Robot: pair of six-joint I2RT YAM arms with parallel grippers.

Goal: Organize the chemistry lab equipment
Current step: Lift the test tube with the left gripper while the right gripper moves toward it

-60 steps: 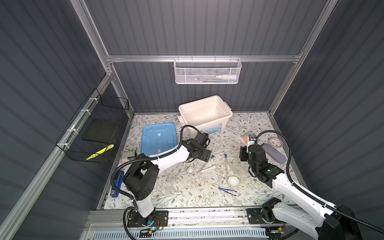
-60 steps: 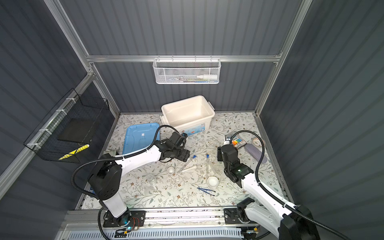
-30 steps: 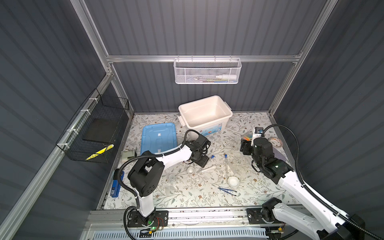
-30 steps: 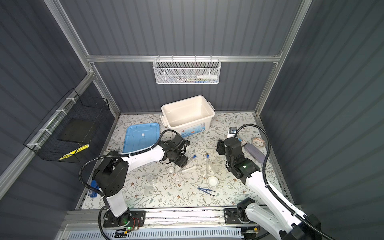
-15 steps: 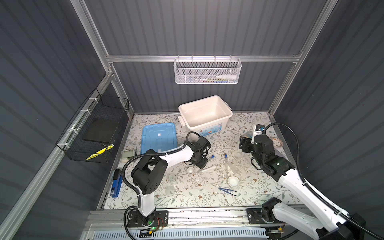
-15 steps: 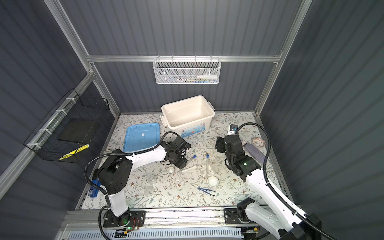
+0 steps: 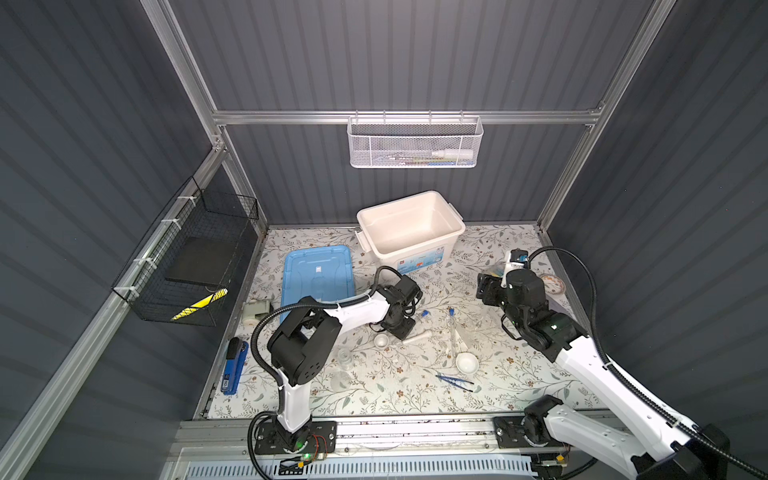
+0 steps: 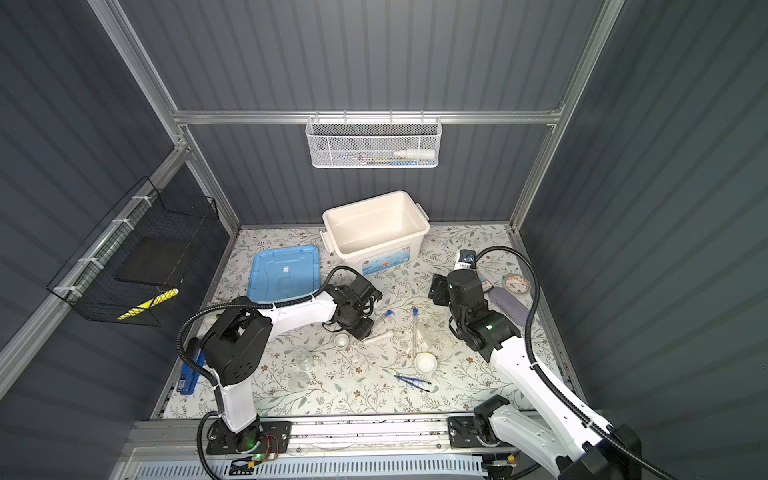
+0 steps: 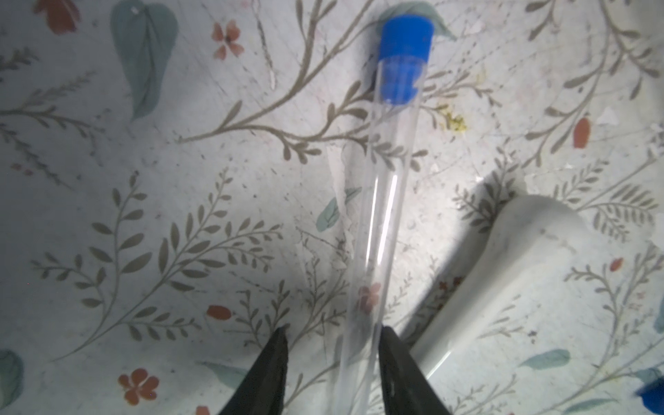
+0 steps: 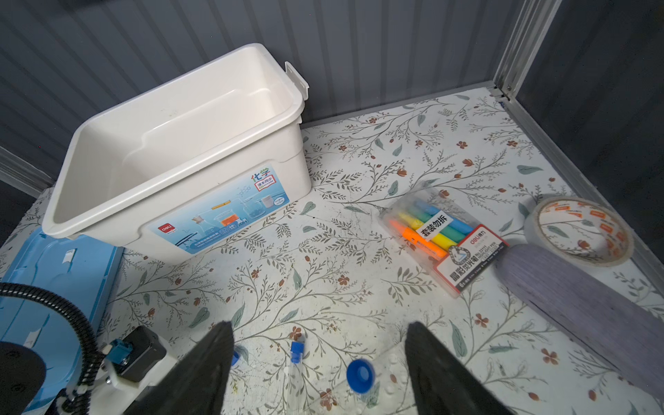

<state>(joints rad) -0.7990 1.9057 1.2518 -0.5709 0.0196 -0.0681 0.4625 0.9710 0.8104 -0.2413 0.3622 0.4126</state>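
**Left wrist view: capped tube between the fingers**

Item: clear tube (image 9: 388,179) with blue cap (image 9: 406,46), lying flat on the floral mat (image 9: 143,215). A white pestle (image 9: 521,269) lies just beside it at an angle.

Tool: the left gripper (image 9: 334,337) straddles the tube's uncapped end at a narrow setting. One finger is against the glass and the other stands off with a gap, so the tube is not clamped. In both top views the gripper body hides this contact.

Top views, all on the mat:
- small white dish (image 7: 381,340)
- larger white dish (image 7: 466,363)
- dark blue tweezers (image 7: 455,380)
- second tube (image 7: 451,332)
- small glassware (image 7: 344,357)

Right wrist view:
- marker pack (image 10: 442,237) and tape roll (image 10: 578,230), side by side on the mat
- printed label on the white bin (image 10: 179,151)
- the right gripper (image 10: 319,327), spread wide with nothing between its fingers
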